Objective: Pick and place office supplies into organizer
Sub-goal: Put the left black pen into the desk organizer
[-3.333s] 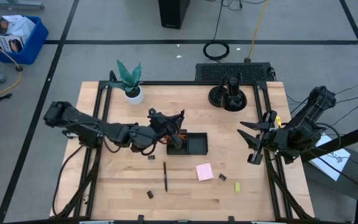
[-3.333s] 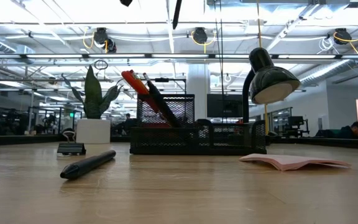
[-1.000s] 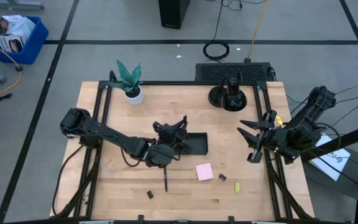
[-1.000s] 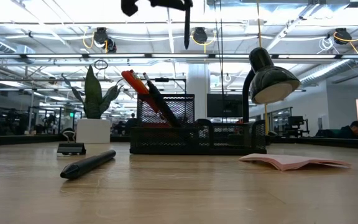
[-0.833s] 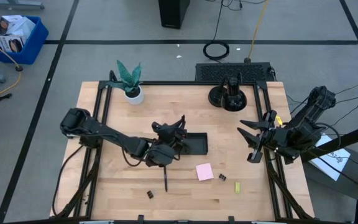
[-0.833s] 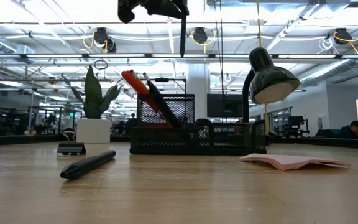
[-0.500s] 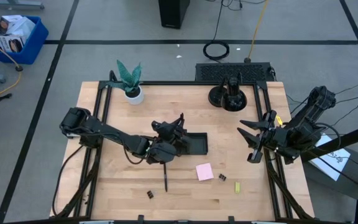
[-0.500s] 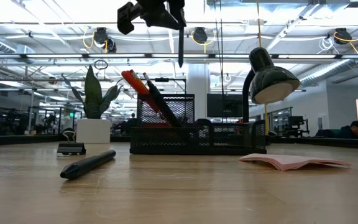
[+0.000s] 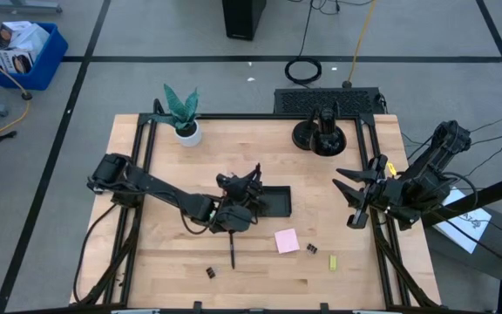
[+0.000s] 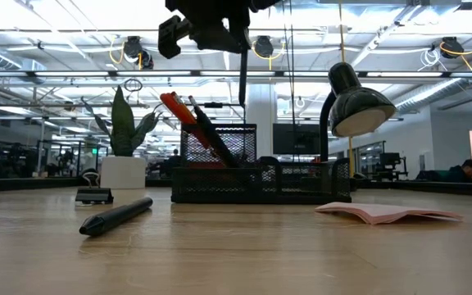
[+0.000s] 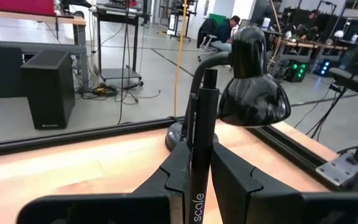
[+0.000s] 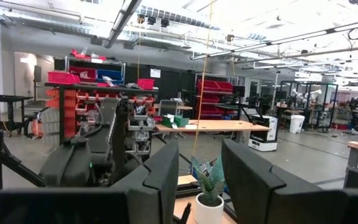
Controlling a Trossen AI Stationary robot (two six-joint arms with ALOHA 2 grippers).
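My left gripper hangs over the left end of the black mesh organizer, shut on a black pen that points down above the tray. Red-handled scissors and dark pens lean in the organizer's tall compartment. A second black pen lies flat on the wood, near the front. A pink sticky pad, binder clips and a yellow-green piece also lie loose. My right gripper waits open at the table's right side. My left gripper pinches the black pen's barrel between its two fingers. The fingers reach in about level from the table's left and lie across the pen. The pen stands upright, its lower end hanging clear above the organizer.
A potted green plant stands at the far left. A black desk lamp stands at the far middle, its shade beyond the organizer and to its right. Mostly bare wood lies between the organizer and the near edge.
My left gripper has come down toward the organizer with the pen, still shut on it. The pen has stayed upright and its lower end now hangs closer to the tall compartment.
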